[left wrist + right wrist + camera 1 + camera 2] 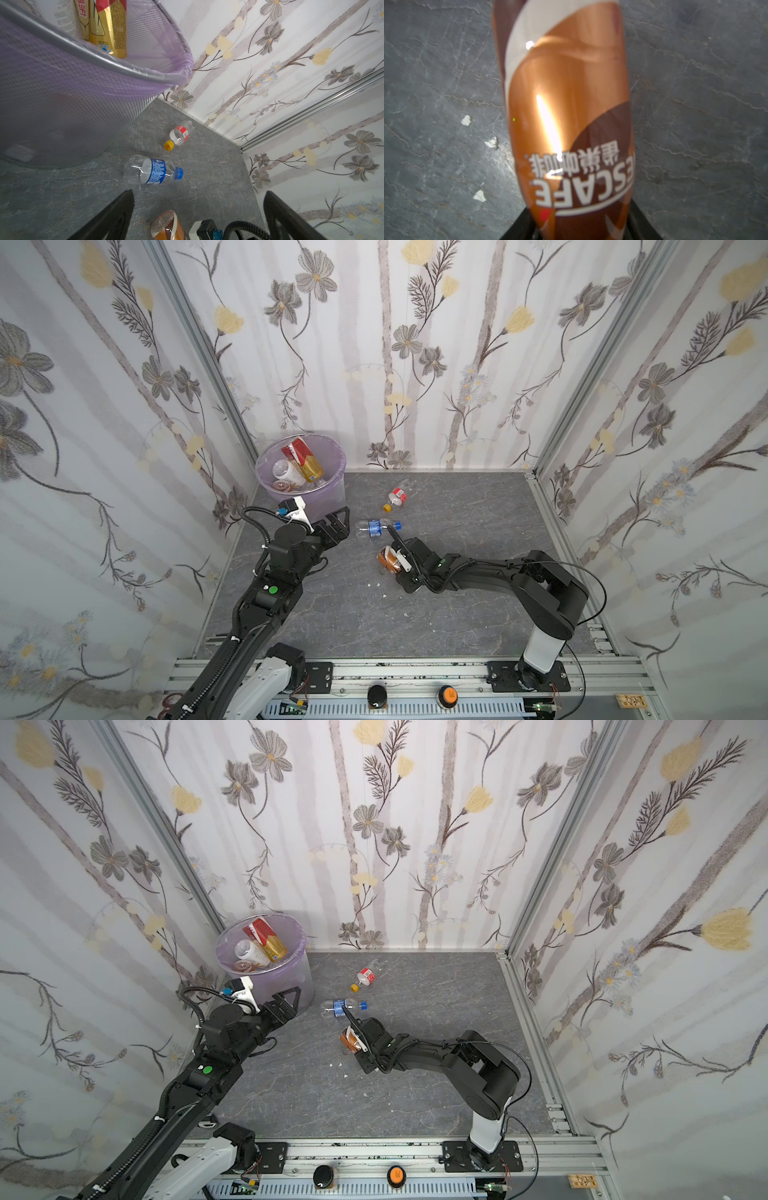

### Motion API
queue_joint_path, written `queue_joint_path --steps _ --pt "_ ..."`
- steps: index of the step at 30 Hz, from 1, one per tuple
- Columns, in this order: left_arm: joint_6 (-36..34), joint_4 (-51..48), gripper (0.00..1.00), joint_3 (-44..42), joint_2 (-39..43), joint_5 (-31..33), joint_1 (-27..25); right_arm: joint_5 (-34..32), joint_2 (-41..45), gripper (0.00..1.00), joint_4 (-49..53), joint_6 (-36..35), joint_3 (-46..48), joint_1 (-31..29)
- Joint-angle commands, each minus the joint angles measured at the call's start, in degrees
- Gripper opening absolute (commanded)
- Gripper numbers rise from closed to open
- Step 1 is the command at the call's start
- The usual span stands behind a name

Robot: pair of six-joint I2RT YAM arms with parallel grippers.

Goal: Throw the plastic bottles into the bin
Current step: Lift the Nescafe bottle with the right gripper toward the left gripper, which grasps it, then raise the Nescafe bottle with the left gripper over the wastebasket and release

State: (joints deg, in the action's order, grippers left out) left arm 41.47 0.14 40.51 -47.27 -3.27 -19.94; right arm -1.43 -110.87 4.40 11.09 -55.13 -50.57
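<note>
pale purple bin (330,499), brown coffee bottle (566,104), grey marbled floor (457,614), floral walls (415,364).

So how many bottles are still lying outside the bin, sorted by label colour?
red-label bottle, yellow cap: 1
blue-label bottle, blue cap: 1
brown bottle, between the right fingers: 1
Total: 3

Black arms (282,568), white base links (542,649), ribbed cables (235,620), possibly green lights (273,589)
</note>
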Motion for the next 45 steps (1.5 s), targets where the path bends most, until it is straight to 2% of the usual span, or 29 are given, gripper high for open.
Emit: queue_joint_path --steps 1,12,16,21,34,41,45 --pt "1.5 0.4 1.0 1.2 -1.6 -1.1 -0.2 2.0 2.0 0.47 -4.1 1.0 0.5 0.8" --pt "5.1 0.5 1.0 7.0 -11.3 -7.8 -1.7 3.5 13.9 0.46 -2.5 2.4 -0.7 5.2" --pt "5.6 0.6 1.0 11.3 -15.9 -10.8 -4.6 3.2 17.0 0.46 -0.9 2.4 -3.6 5.5" --pt "7.0 0.9 1.0 14.6 -20.0 -13.9 -6.7 3.4 18.8 0.46 -0.6 2.4 -6.5 6.3" --pt "6.3 4.2 0.98 19.5 -26.0 -16.0 -8.8 7.3 18.5 0.46 -1.2 2.7 -11.3 6.3" --pt "5.2 7.2 0.86 19.7 -27.5 -15.7 -9.9 9.7 18.1 0.46 -2.0 2.8 -11.2 6.0" --pt "4.2 8.1 0.81 19.7 -26.9 -13.2 -10.0 10.3 17.5 0.46 -2.4 2.8 -11.3 5.9"
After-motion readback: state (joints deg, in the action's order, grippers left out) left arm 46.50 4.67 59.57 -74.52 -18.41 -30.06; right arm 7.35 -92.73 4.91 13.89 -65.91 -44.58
